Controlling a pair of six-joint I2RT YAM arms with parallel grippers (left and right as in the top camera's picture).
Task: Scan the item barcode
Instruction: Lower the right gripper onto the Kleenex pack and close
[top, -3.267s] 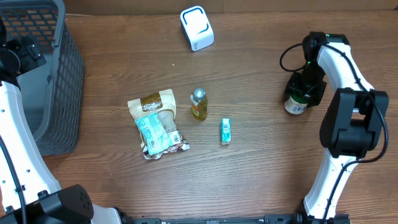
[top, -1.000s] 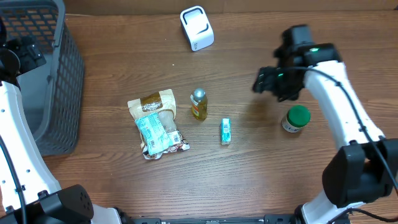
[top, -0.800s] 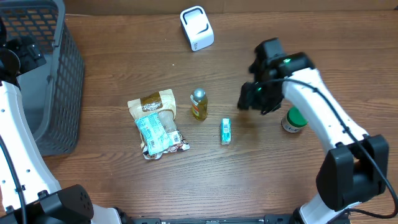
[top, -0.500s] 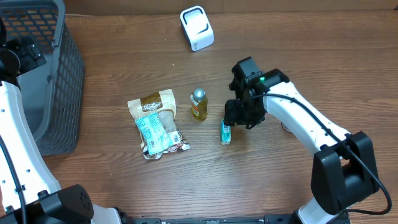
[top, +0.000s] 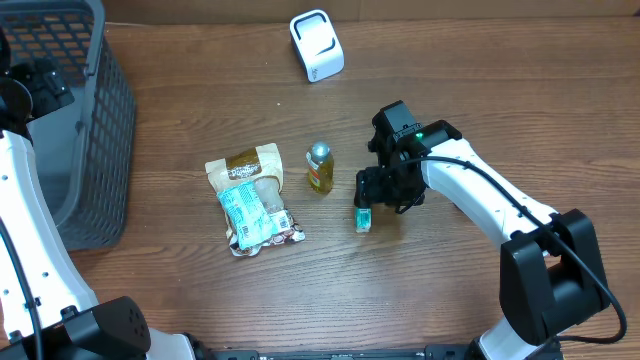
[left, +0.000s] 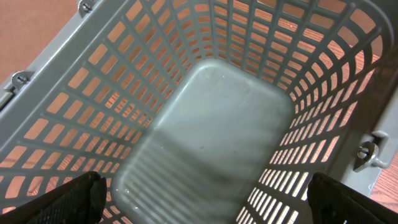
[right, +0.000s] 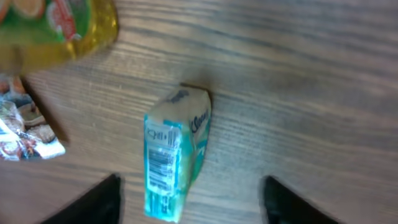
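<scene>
Teal packet (top: 363, 213) lies flat on the tabletop (top: 200, 310), a little right of centre, with its barcode (right: 163, 163) facing up in the right wrist view. At the far left stands a grey basket (top: 95, 150). The left jaws hang above it, spread wide and holding nothing, with only the basket's floor showing beneath them. Near the middle lies a crumpled snack bag (top: 250, 200), and just to its right is a small bottle (top: 319, 168) of yellow liquid with a silver cap. That bottle is close to the packet but apart from it. A white scanner (top: 317, 45) sits at the far edge, well apart from the packet. The right jaws hover low over the packet and stand open. Their fingers (right: 102, 199) lie one on each side of it, with bare wood showing in both gaps.
</scene>
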